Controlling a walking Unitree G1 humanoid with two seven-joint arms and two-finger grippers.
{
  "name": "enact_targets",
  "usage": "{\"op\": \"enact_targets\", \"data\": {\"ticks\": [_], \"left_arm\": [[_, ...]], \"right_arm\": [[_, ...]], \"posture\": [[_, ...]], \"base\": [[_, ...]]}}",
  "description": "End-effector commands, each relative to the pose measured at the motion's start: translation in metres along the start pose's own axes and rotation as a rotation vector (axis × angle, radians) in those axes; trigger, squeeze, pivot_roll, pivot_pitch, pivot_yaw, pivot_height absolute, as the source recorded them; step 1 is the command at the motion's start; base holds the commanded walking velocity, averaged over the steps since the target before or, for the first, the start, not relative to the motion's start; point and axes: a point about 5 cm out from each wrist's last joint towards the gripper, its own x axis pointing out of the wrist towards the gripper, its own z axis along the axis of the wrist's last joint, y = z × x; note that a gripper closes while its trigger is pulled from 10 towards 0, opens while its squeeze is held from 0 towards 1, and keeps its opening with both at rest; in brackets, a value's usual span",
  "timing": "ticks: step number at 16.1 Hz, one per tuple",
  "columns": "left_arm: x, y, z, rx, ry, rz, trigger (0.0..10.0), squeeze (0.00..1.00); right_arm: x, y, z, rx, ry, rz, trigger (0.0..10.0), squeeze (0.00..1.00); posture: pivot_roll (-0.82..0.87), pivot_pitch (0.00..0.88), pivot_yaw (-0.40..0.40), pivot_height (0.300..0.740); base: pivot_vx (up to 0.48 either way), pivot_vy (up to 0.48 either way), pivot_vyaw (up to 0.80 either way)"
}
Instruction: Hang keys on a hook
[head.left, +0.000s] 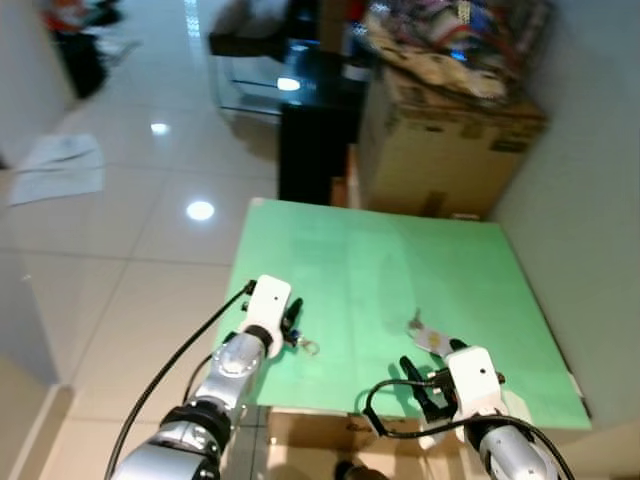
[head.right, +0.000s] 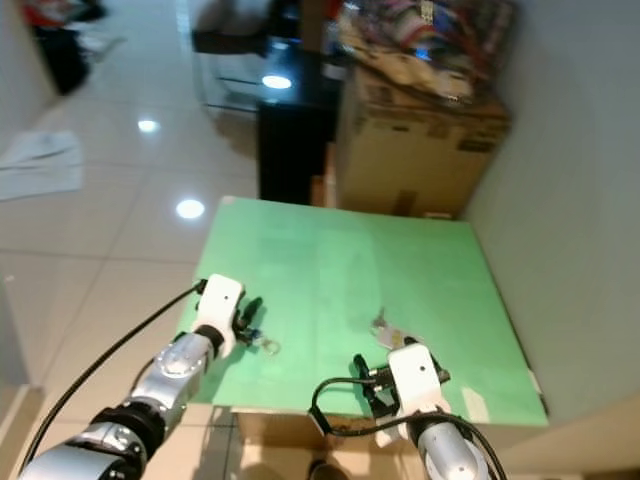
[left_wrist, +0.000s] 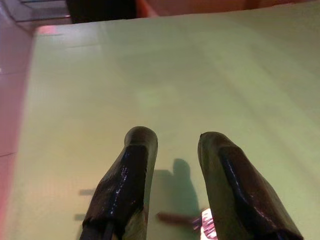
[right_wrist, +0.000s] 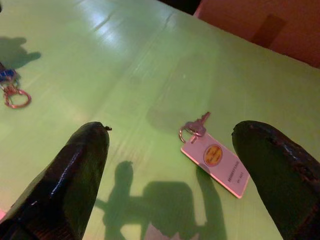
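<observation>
A key on a ring with a white tag lies on the green table, near its front right. My right gripper hovers just behind the key, open wide, with the key ahead between its fingers. A second small keyring with a red loop and a blue piece lies near the table's front left edge. My left gripper is right over that keyring, open, and table surface shows between its fingers. A small pink bit of the keyring peeks out under the fingers.
A big cardboard box and a black cabinet stand behind the table. A white wall runs along the right. Glossy tiled floor lies to the left, with papers on it.
</observation>
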Motion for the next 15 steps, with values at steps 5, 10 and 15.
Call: {"op": "enact_targets", "data": {"ticks": [5,10,15], "left_arm": [[0.001,-0.001,0.000,-0.004,0.006,-0.008,10.0,0.00],[0.003,-0.003,0.006,-0.009,-0.005,-0.052,10.0,0.00],[0.008,-0.006,0.014,0.018,-0.018,-0.069,10.0,0.00]], "right_arm": [[-0.006,0.003,-0.012,0.033,0.038,-0.026,10.0,0.00],[-0.006,0.007,-0.015,0.048,0.034,-0.027,10.0,0.00],[-0.005,0.007,-0.015,0.052,0.024,-0.055,10.0,0.00]], "posture": [[-0.29,0.112,-0.003,0.740],[-0.29,0.112,0.009,0.740],[-0.29,0.117,0.020,0.740]], "base": [[0.000,0.000,-0.77],[0.000,0.283,-0.76],[0.000,0.094,-0.46]]}}
